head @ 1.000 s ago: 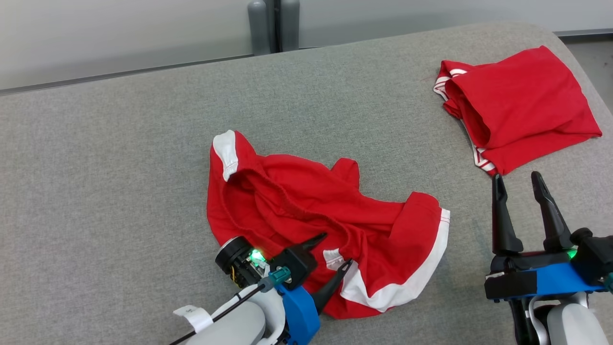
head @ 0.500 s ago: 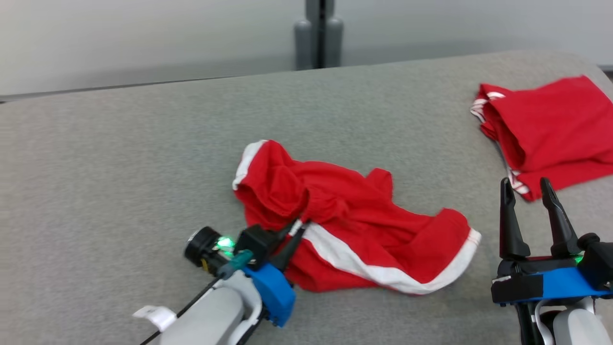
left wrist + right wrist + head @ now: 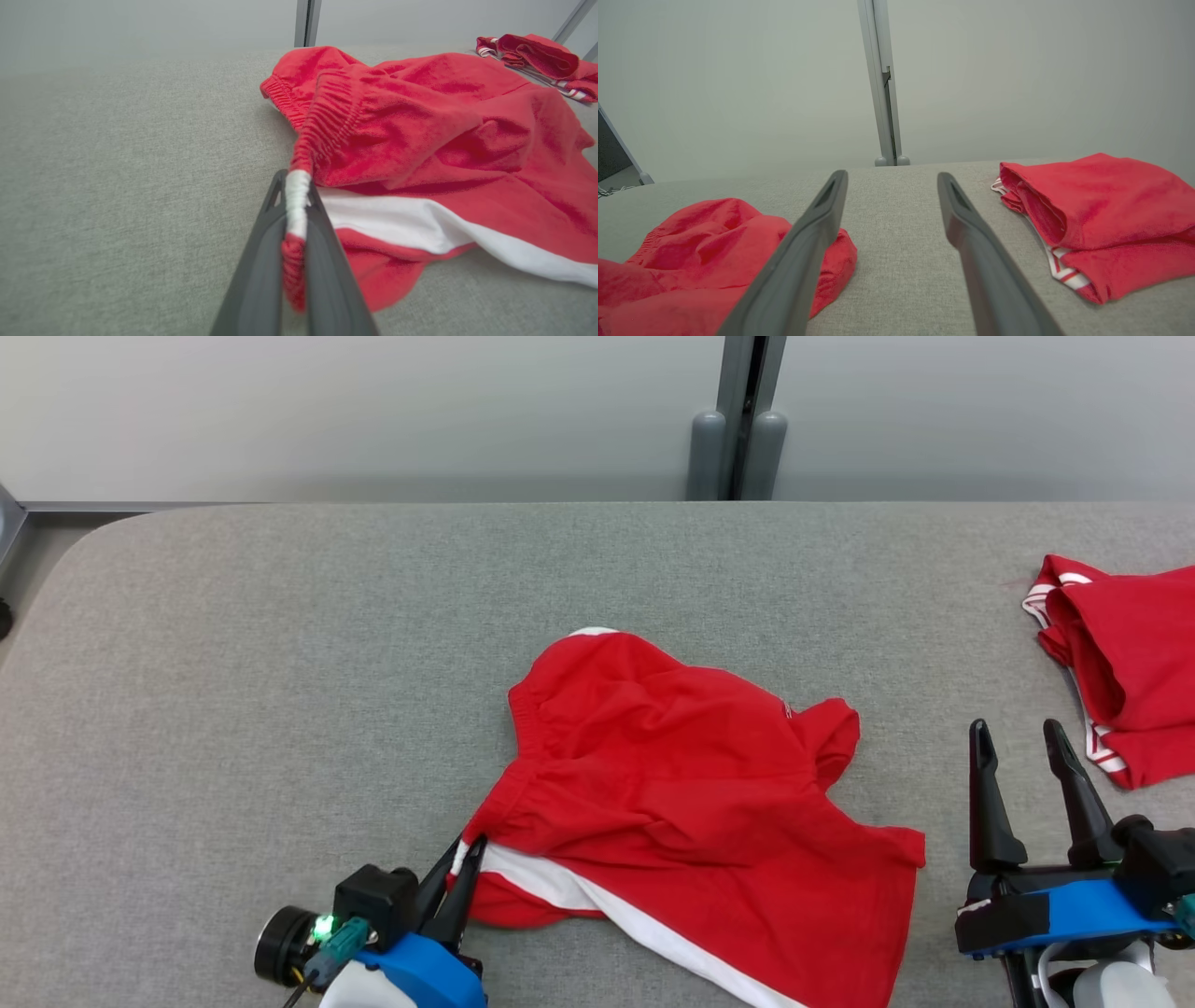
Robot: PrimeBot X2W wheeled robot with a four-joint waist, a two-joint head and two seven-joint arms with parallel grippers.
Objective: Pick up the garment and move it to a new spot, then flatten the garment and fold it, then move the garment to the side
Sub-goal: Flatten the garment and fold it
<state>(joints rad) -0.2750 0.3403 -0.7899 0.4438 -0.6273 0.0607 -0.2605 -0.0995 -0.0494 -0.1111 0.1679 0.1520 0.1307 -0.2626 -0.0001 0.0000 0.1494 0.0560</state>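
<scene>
- Since a second ago the left hand [image 3: 470,845] has closed. It stood open over the near hem of the shorts [image 3: 672,775] then, and it is now clenched on their edge.
- The head camera has turned as well, so much of the shift in the picture is not the things' own. Even so, the shorts lie differently: then a crumpled ring with the inside showing, now a broader sheet drawn out from the grip.
- The left wrist view shows the grip plainly, with the white stripe and the gathered elastic waistband pinched between the two fingers.
- The shorts rest on the bench [image 3: 280,663], about the middle of its near edge, wrinkled and with one corner bunched on the far right side.
- The right hand [image 3: 1015,726] is released, fingers apart and holding nothing, near the right end of the near edge.
- A second red pair [image 3: 1134,663] lies folded at the right edge, well apart.
- By my reading, the left hand is pulling the edge to spread the shorts out, and the flattening is under way. Folding and setting aside are both still to do.
</scene>
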